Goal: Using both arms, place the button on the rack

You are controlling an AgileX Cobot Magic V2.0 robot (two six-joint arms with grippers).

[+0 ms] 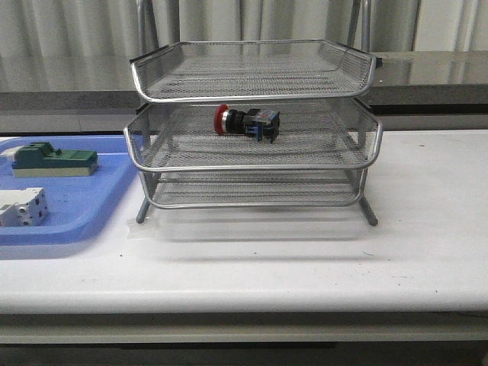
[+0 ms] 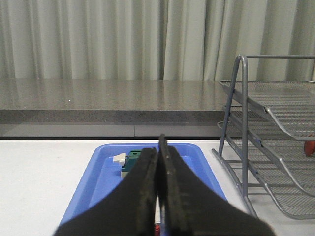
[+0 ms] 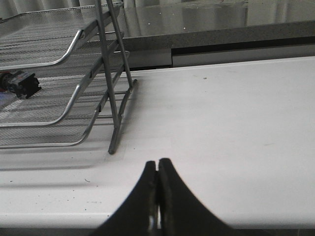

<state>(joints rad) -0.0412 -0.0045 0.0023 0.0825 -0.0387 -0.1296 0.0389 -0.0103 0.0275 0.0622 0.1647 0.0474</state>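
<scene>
You're looking at a lab-style test bench: a plain white table, a grey stone-look counter across the frame's upper part, and pale curtains behind.

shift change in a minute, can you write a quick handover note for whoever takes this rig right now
Left end effector: shut, holding nothing, above the blue tray, clear of the rack.
Right end effector: shut, holding nothing, over bare table beside the rack.
Button: lying on its side on the rack's middle tier, red cap toward the robot's left, nothing touching it.
Blue tray also holds a green-and-beige block and a white terminal block.
Done: button appears placed on the rack, both arms are clear.
Left: apparently nothing for this task; just confirm the button sits stable.
</scene>
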